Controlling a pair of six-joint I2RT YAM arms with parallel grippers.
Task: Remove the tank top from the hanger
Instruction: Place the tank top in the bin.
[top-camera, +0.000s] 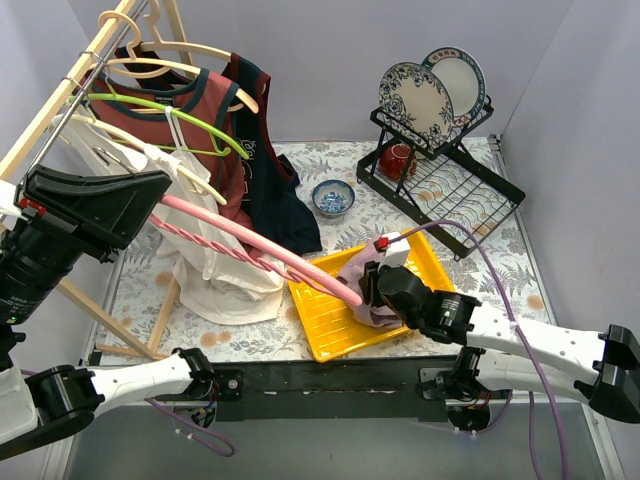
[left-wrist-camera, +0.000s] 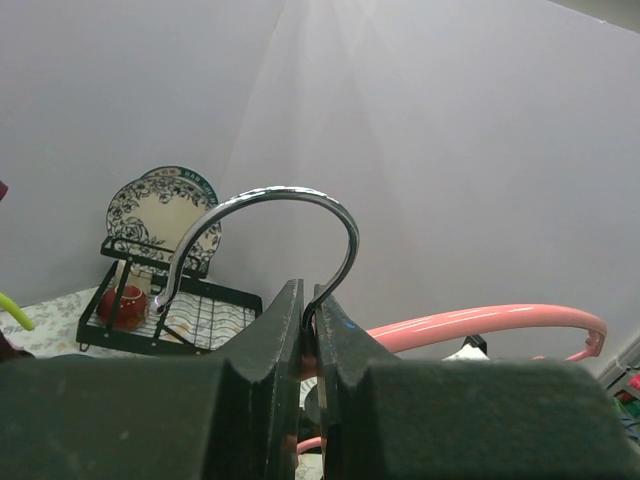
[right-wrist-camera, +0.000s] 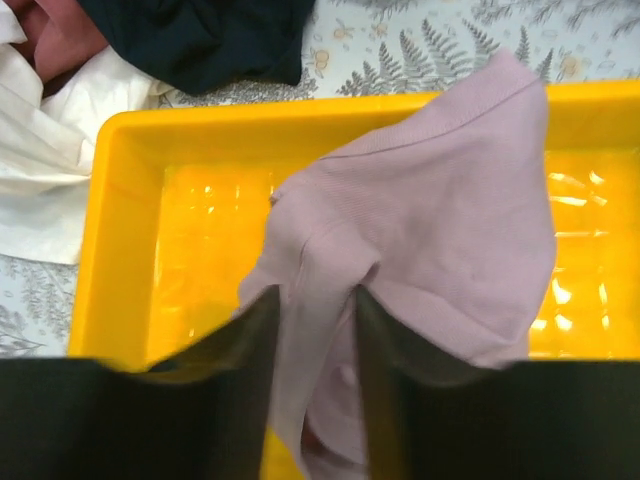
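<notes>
A pink hanger (top-camera: 250, 240) slants from the upper left down toward the yellow tray (top-camera: 320, 325). My left gripper (top-camera: 160, 190) is shut on the neck of its metal hook (left-wrist-camera: 300, 195), and its pink arm (left-wrist-camera: 480, 322) curves off to the right. The mauve tank top (top-camera: 362, 280) lies crumpled in the tray, beside the hanger's lower end. My right gripper (top-camera: 372, 290) sits low over it. In the right wrist view its jaws (right-wrist-camera: 315, 300) stand parted, with a fold of the tank top (right-wrist-camera: 430, 200) lying loosely between them.
A wooden clothes rail (top-camera: 60, 95) on the left carries a red and navy top (top-camera: 255, 160), a white garment (top-camera: 215, 275) and a green hanger (top-camera: 170, 110). A blue bowl (top-camera: 333, 197) sits mid-table. A black dish rack (top-camera: 440, 185) with plates and a red cup (top-camera: 397, 158) stands back right.
</notes>
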